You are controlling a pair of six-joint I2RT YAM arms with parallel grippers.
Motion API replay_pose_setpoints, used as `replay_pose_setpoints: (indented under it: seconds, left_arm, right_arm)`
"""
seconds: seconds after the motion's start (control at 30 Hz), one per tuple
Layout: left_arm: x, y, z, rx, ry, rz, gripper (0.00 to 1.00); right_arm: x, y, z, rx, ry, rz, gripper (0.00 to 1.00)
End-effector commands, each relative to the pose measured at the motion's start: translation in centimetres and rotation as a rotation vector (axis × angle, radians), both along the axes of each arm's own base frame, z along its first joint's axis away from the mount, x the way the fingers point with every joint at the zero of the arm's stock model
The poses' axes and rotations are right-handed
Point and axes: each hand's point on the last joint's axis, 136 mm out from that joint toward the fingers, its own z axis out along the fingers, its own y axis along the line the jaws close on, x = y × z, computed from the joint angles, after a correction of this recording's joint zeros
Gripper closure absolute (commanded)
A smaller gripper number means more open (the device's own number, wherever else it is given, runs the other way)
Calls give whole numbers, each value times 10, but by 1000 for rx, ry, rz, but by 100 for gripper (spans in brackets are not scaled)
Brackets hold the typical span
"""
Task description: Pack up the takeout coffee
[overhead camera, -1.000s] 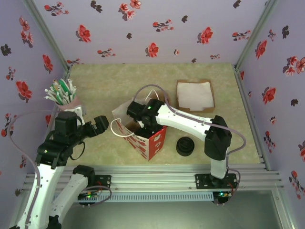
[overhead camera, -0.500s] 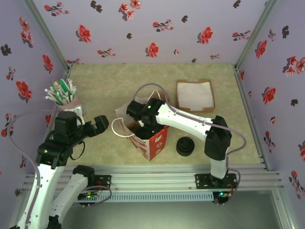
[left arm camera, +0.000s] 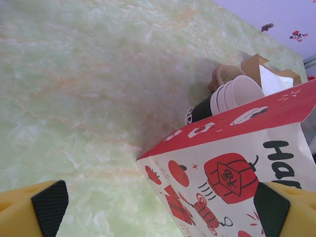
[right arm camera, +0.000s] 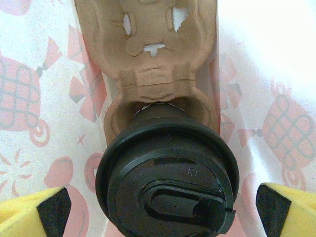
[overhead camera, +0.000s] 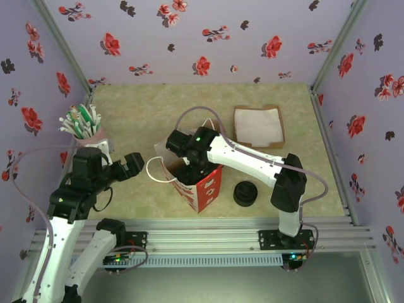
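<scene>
1. Now the right gripper (right arm camera: 162, 211) has let go: over the last second its jaws have spread, and they stand wide on either side of the coffee (right arm camera: 168, 182), touching nothing.
2. Coffee, lid on, sits in a well of the carrier (right arm camera: 148, 44) inside the bag (overhead camera: 203, 186), mid-table. Judged packed; the arm has yet to lift out.
3. Left gripper (left arm camera: 160, 210): jaws wide, empty, just left of the bag.
4. Box (overhead camera: 258, 125), far right corner: white paper. Pot (overhead camera: 81, 123), left edge: wrapped sticks.
</scene>
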Motion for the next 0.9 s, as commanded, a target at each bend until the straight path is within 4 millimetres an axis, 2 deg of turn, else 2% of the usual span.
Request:
replay_pose_setpoints:
  seconds: [0.0, 0.57, 0.87]
  left_arm:
    - [5, -3, 9, -6, -34, -14, 1]
    - [2, -2, 11, -8, -38, -12, 1]
    - [1, -7, 19, -33, -53, -34, 1]
  right_arm:
    - [-1, -6, 20, 0, -37, -9, 2]
    - [2, -3, 56, 71, -98, -20, 1]
    - [4, 0, 79, 147, -144, -30, 1]
